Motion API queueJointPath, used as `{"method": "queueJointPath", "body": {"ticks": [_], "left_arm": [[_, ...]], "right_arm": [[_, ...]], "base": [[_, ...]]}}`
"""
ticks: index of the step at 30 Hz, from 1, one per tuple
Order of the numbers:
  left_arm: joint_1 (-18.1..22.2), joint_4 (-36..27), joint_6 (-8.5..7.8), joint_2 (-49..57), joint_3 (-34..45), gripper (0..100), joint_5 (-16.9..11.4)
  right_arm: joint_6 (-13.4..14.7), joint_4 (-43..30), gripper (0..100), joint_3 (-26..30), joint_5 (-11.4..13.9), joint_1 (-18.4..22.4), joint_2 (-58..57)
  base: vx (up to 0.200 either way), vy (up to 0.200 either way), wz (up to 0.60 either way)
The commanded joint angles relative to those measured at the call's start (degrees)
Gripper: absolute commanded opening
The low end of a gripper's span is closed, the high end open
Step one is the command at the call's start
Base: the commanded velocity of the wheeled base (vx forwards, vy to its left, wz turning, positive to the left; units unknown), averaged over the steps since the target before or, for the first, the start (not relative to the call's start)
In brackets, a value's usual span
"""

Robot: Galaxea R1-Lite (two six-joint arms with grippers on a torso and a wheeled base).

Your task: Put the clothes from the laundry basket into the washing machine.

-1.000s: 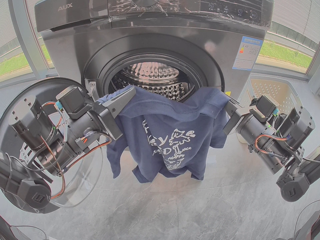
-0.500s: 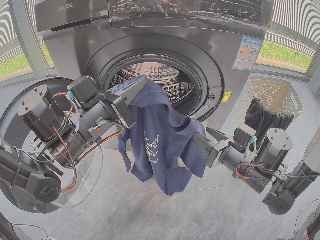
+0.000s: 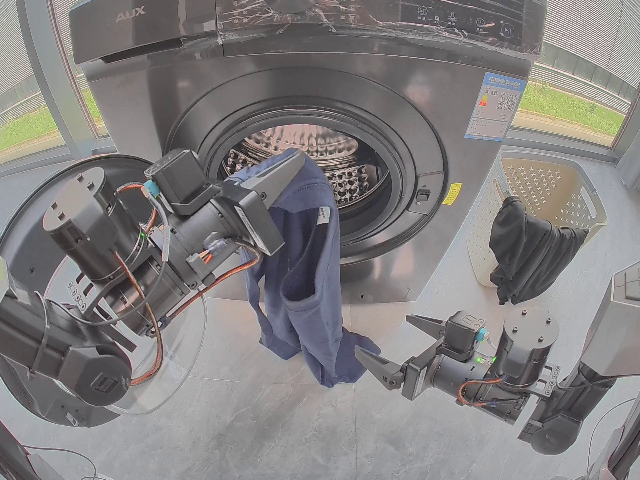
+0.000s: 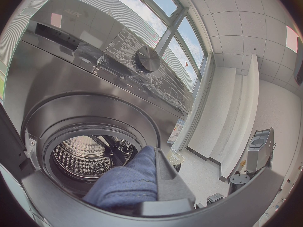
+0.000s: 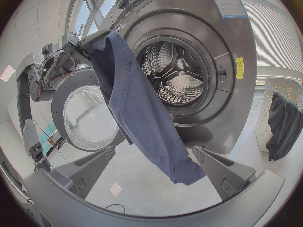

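Observation:
A navy blue T-shirt (image 3: 303, 281) hangs from my left gripper (image 3: 280, 168), which is shut on its upper edge right in front of the washing machine's open drum (image 3: 313, 158). In the left wrist view the blue cloth (image 4: 129, 180) lies pinched against one grey finger (image 4: 169, 177), with the drum (image 4: 82, 158) just beyond. My right gripper (image 3: 393, 348) is open and holds nothing, low near the floor beside the shirt's hanging hem. From the right wrist the shirt (image 5: 139, 111) dangles between the spread fingers (image 5: 94, 161).
The round door (image 3: 87, 288) stands swung open on the left behind my left arm. A cream laundry basket (image 3: 553, 195) stands right of the machine, with a black garment (image 3: 527, 248) draped over its rim. Grey floor tiles (image 3: 267, 421) lie open in front.
My right gripper let go of the shirt, opened and dropped low toward the floor. The shirt now hangs from the left gripper alone, which rose and moved closer to the drum opening.

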State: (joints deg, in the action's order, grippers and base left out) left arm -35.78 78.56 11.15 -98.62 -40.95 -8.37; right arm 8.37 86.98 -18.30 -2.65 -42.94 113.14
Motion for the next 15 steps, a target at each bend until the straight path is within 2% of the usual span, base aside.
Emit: {"method": "queueJointPath", "body": {"ticks": [1, 12, 15], "left_arm": [[-0.70, 0.11, 0.01, 0.01, -0.10, 0, -0.06], [-2.37, 0.11, -0.08, 0.89, -2.03, 0, -0.15], [-2.37, 0.11, -0.08, 0.89, -2.38, 0, -0.15]], "right_arm": [[-0.03, -0.06, 100, -3.06, 0.01, 0.57, 3.23], [-0.38, -0.06, 100, -14.05, 0.36, 1.01, 12.28], [-1.70, -0.14, 100, -17.39, 1.24, 1.63, 14.48]], "base": [[0.000, 0.000, 0.00], [0.000, 0.000, 0.00], [0.000, 0.000, 0.00]]}}
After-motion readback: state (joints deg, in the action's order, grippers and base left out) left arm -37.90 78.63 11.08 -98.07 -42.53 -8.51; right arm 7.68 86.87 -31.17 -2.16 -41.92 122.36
